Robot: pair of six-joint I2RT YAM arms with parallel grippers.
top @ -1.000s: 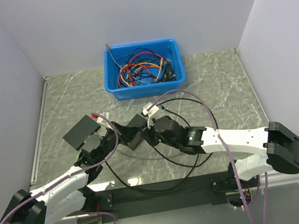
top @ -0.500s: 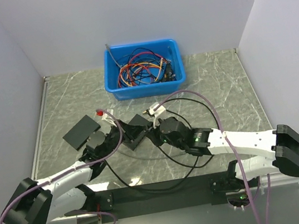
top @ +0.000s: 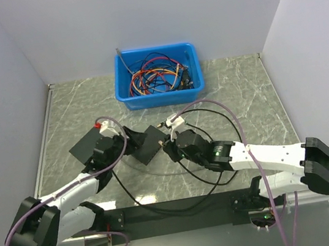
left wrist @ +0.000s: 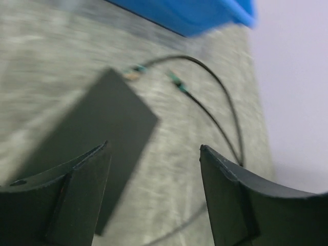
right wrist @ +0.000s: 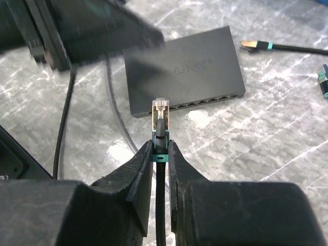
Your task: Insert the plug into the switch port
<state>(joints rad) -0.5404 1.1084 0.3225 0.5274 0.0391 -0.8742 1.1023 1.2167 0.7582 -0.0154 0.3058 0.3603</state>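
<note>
Top external view showed a green-grey marbled surface (top: 235, 100) boxed in by pale, plain walls (top: 154, 13) at the back and both sides. A blue bin (top: 160, 92) of tangled coloured cables stood at the far edge. A black mounting rail (top: 177, 207) ran along the near edge.

The switch (top: 147, 144) lay near the middle, between the two arms. A flat black box (top: 84, 147) lay to its left, partly under the left wrist. The right jaws were clamped on the plug (right wrist: 160, 110) just behind its clear tip. The tip pointed at the row of ports on the switch (right wrist: 184, 72) but stood short of it. Two loose cable ends (right wrist: 253, 46) lay on the surface beyond the switch.

A second earlier, the left jaws had been shut right beside the right jaws, well above the switch. Since then they had parted, with the fingers (left wrist: 77, 195) wide above the blurred dark slab. The left wrist had swung down and left, leaving more of the switch uncovered. The right arm had shifted slightly and kept its hold on the plug.
</note>
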